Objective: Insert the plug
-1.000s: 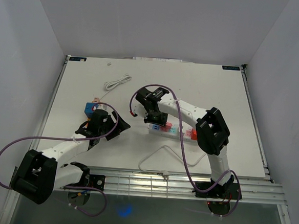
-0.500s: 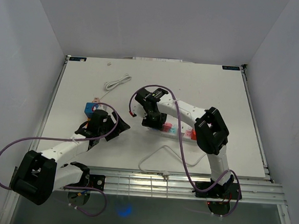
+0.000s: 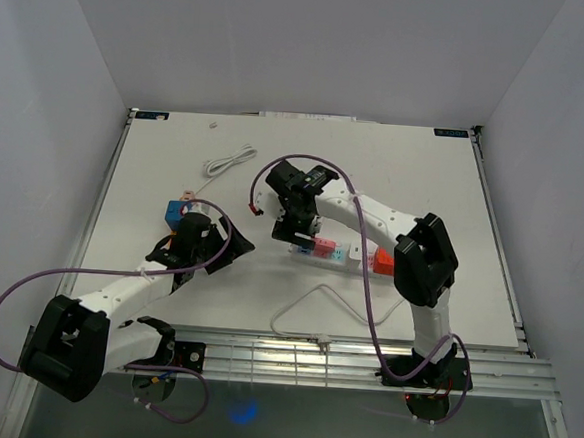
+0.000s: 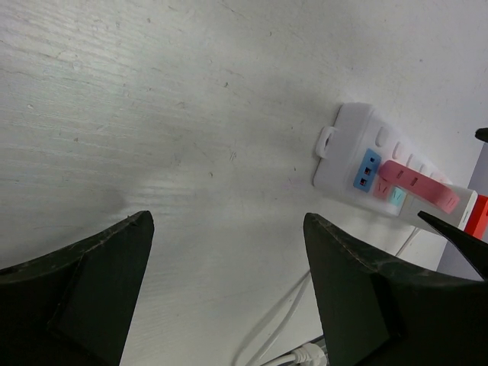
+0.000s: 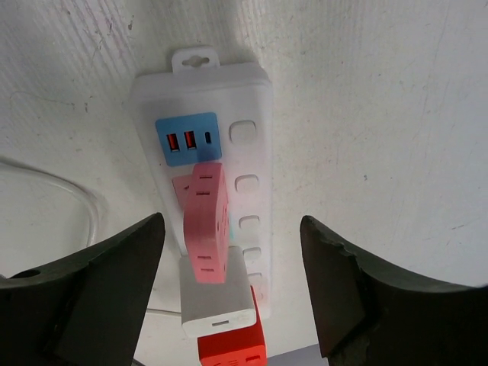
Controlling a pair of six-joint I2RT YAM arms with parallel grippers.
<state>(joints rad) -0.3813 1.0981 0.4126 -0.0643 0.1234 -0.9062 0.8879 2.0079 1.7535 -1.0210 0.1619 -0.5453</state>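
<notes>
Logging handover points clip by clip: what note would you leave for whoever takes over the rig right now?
Left gripper: open, empty, over bare table to the left of the power strip.
Right gripper: open, fingers on either side of the pink plug, not touching it.
Done: the pink plug appears seated in the strip, next to the blue USB panel.
Left: check the seating, then retract both arms.
</notes>
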